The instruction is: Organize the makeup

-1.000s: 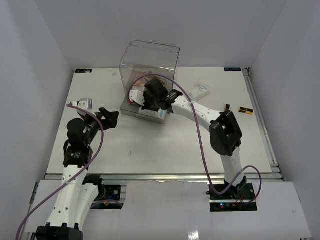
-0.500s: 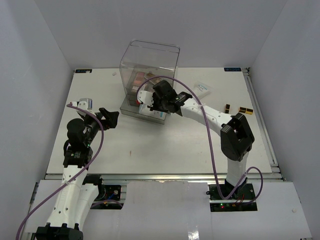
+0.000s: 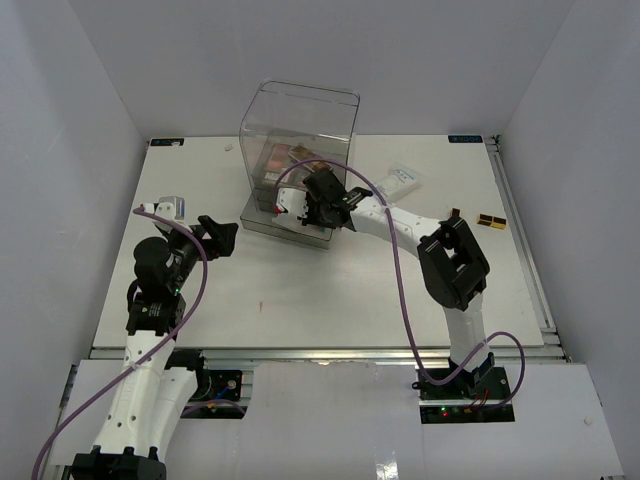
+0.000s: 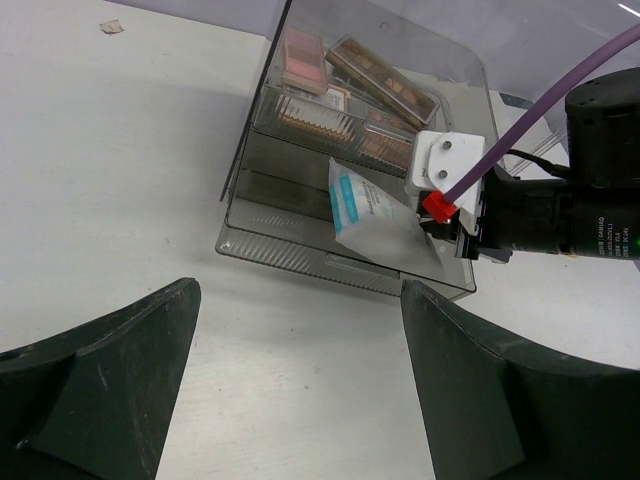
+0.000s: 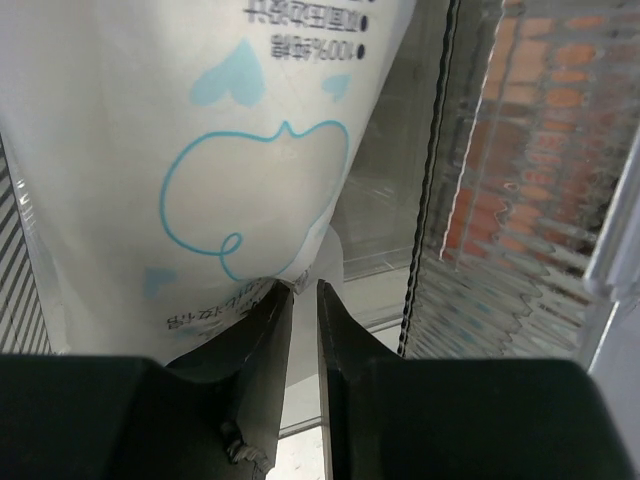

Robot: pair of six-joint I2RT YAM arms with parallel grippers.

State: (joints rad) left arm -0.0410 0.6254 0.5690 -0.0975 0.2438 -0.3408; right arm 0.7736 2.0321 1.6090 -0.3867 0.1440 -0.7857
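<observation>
We find the right end effector [image 5: 297, 290] slightly open against one short edge of the white-and-blue clear plastic packet [image 5: 250, 150]. The packet's long axis runs away from the fingers toward the front of the big clear plastic box with dark drawers [image 3: 298, 118]. The left end effector [image 4: 300, 290] stands released, well apart from that box; the right one is nearer.

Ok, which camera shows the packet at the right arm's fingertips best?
Left wrist: it shows nearly the whole packet, tilted in front of the clear box. Right wrist sees only a close-up of its printed end beside the fingers. Top external mostly hides it behind the arm.
</observation>
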